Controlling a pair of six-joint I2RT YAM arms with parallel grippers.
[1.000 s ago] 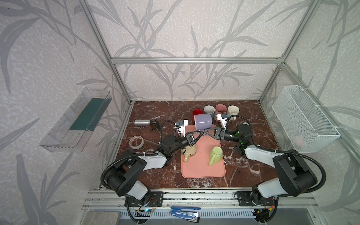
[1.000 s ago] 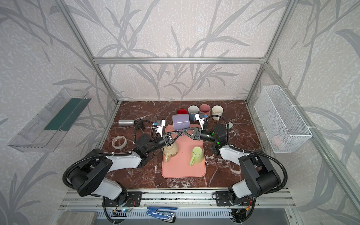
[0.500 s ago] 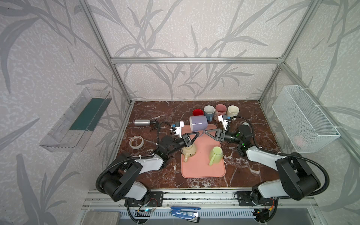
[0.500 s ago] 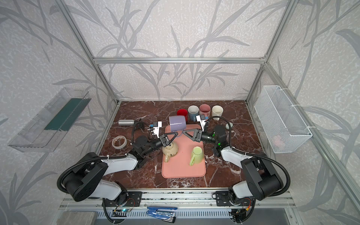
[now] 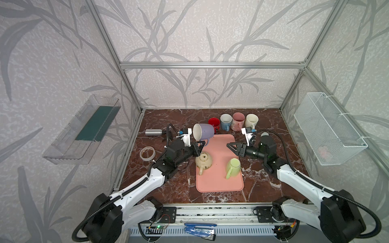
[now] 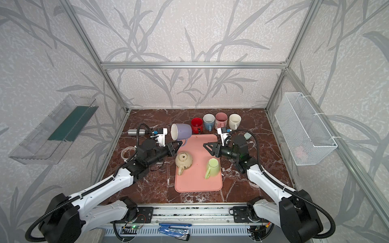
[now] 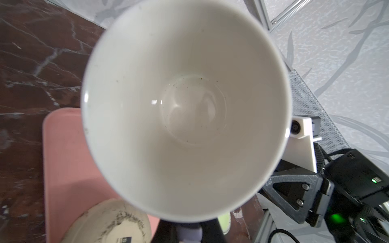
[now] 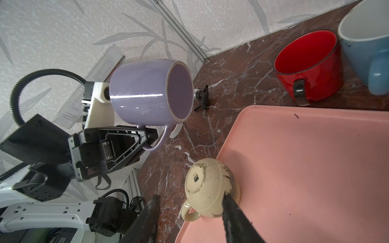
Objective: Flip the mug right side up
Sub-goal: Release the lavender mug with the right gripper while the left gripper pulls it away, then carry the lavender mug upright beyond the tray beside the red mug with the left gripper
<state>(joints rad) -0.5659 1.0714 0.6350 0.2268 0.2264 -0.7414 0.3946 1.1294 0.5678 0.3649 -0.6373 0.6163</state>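
left claw: mine, clamped on the handle of the purple mug and carrying it clear of the worktop.
purple mug: in the air over the far left corner of the tray. it lies on its side with the handle underneath, the white mouth facing my left wrist camera and the base toward the back row.
step, as i judge it: about half turned. the mouth has yet to come up, and then the mug needs setting down.
risk, grip: i hold only the thin handle, and the heavy body sits above it. if i roll the wrist fast, the mug could swivel in the claw or slip out.
beige mug: bottom up on the tray, just below my left claw. if i lower without first moving aside, the claw or the purple mug could knock it.
red mug: upright at the back, close to the purple mug's base. a swing that way could clip it.
right claw: mine, jaws apart and empty, over the right part of the tray, apart from the purple mug and pointing toward my left claw. if it reaches in while i rotate, the two claws could collide.
green mug: on the tray just beside the right claw. a low move there could tip it.
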